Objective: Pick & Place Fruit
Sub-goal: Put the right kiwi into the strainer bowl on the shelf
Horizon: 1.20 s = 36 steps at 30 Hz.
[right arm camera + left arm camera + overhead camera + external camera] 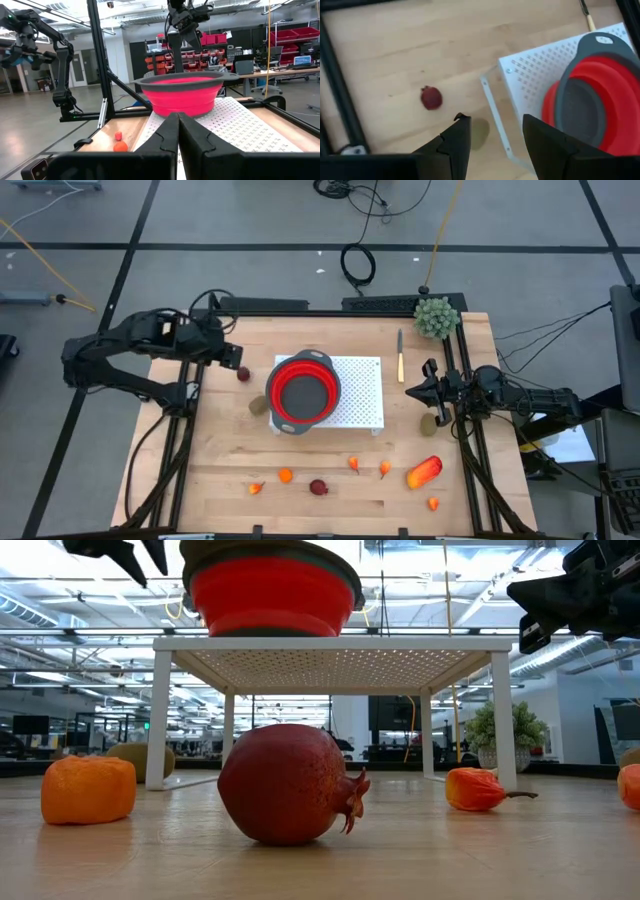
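Left gripper: we see its fingers apart over the table's left rear, holding nothing, high above a dark red ball.
Right gripper: we see fingers pressed together, empty, by the right edge near a kiwi.
Fruit: scattered along the front, the red-orange oblong right, another red ball centre.
Bowl: red, on the white rack.
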### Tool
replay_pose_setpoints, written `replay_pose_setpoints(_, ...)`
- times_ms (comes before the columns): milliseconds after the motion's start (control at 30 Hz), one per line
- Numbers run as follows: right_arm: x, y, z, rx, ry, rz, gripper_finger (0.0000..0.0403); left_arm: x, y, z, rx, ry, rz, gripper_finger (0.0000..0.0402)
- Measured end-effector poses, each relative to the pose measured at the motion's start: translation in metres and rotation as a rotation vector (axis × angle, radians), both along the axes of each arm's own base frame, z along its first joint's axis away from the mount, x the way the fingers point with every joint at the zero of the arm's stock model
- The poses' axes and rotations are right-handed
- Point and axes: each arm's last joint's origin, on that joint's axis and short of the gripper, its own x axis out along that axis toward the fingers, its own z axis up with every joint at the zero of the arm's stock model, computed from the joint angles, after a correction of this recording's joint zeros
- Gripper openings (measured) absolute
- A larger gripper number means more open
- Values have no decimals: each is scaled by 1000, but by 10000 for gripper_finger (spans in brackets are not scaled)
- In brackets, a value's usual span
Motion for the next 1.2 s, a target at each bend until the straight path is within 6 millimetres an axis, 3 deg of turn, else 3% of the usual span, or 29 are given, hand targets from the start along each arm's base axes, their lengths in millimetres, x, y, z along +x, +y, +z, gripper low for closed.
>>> replay_pose_setpoints(300, 0, 0, 0, 0, 0, -2, 0, -11, -10, 5, 112, -6, -47, 157)
replay_pose_setpoints(633, 0, 0, 0, 0, 0, -3, 0, -8, -30, 1, 229, -20, -183, 16)
replay_pose_setpoints(1200, 0, 0, 0, 1, 0, -3, 0, -11, -67, -68, 235, -176, -339, 2)
